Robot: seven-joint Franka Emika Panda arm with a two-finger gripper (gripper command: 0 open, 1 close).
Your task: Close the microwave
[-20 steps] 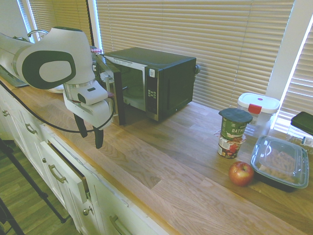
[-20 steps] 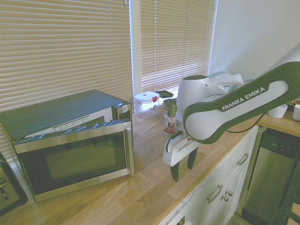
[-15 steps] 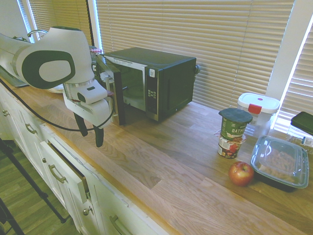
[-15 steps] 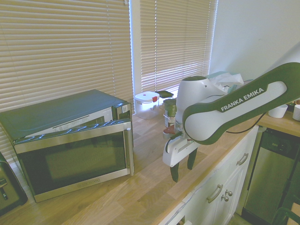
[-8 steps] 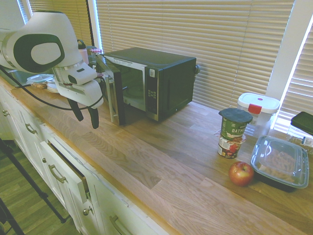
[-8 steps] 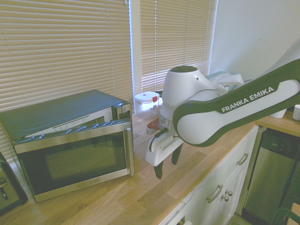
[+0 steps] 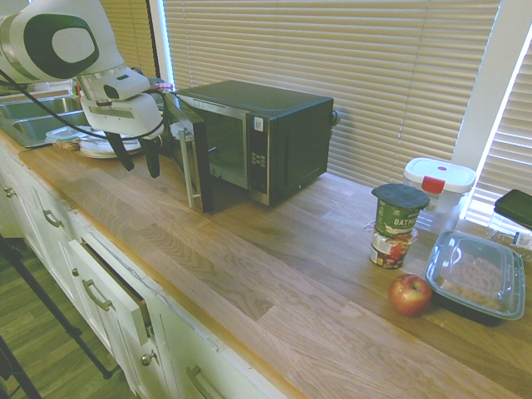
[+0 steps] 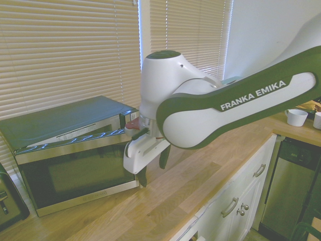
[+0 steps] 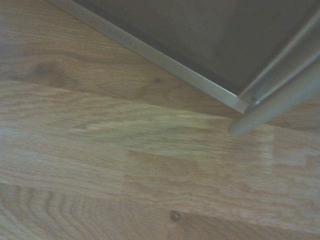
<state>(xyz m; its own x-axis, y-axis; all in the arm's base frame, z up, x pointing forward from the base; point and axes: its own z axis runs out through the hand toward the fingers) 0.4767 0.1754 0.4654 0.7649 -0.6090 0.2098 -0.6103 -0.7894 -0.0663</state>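
Two dark, slim, tapering fingers (image 7: 151, 158) are held apart with a gap between them, pointing down above the pale wooden worktop (image 7: 249, 274); nothing is gripped. They are carried by a white two-finger gripper (image 7: 137, 160) with rounded housing, and this is joined to a white arm (image 8: 190, 118) with dark green panels, lettered "FRANKA EMIKA".

Near the fingers, the open microwave door (image 7: 194, 158), framed in stainless steel around dark glass, is seen. Its upright tubular metal handle (image 9: 275, 103) is shown in the wrist view, along with the door's lower corner above the wood grain.

Behind the door, the large black boxy microwave (image 7: 291, 141) is placed on the worktop, against the side with the cream slatted blinds (image 7: 332, 50). Its cavity is left exposed, and a button panel is set beside the opening.

In the first exterior view, stacked white plates (image 7: 104, 148) are seen beyond the gripper, near a steel sink (image 7: 41, 125). Well apart from the fingers, a green-lidded tub (image 7: 397, 209) is stacked on a red-and-white cup (image 7: 391, 249). Beside these are placed a red apple (image 7: 410, 295), a clear-lidded dark rectangular food container (image 7: 475, 274) and a white-lidded clear canister (image 7: 439, 191).
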